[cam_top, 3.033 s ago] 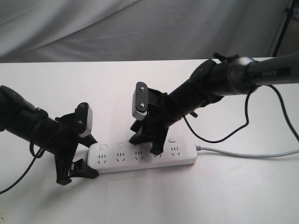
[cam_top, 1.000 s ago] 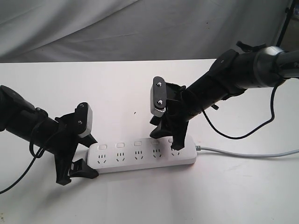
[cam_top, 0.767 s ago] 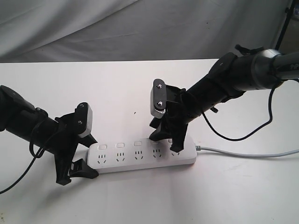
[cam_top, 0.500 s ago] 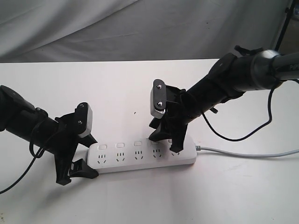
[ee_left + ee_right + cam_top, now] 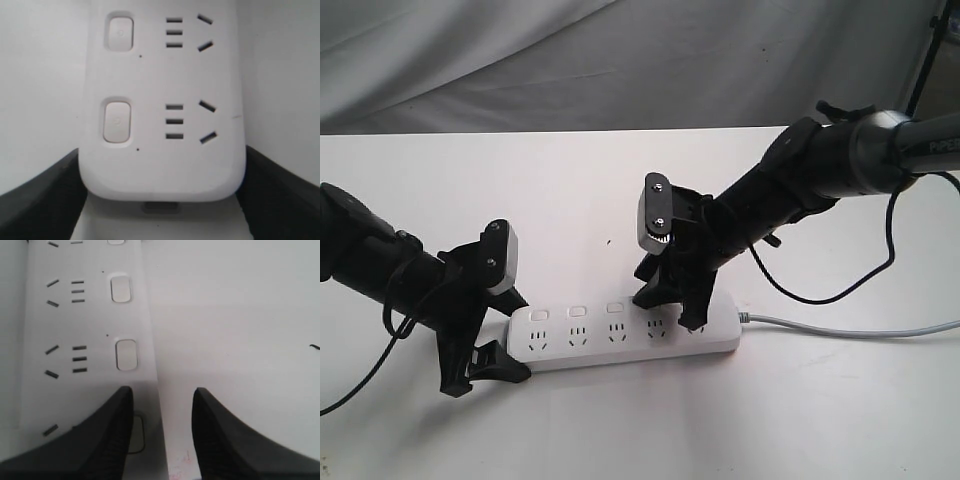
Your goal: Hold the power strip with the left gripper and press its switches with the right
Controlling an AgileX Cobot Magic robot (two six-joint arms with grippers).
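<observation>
Press step | power strip [image 5: 620,338] end is gripped by left pincer [image 5: 515,338] | right pincer [image 5: 668,312] is narrowly parted, empty | one fingertip [image 5: 117,430] should be centred on switch [image 5: 138,432], pushed straight down

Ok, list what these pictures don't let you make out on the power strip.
- Exterior view: the right gripper hides the power strip's fourth and fifth switches.
- Right wrist view: a finger half covers one switch; pressed or not, unclear.
- Exterior view: the grey cord leaves the right edge; plug unseen.
</observation>
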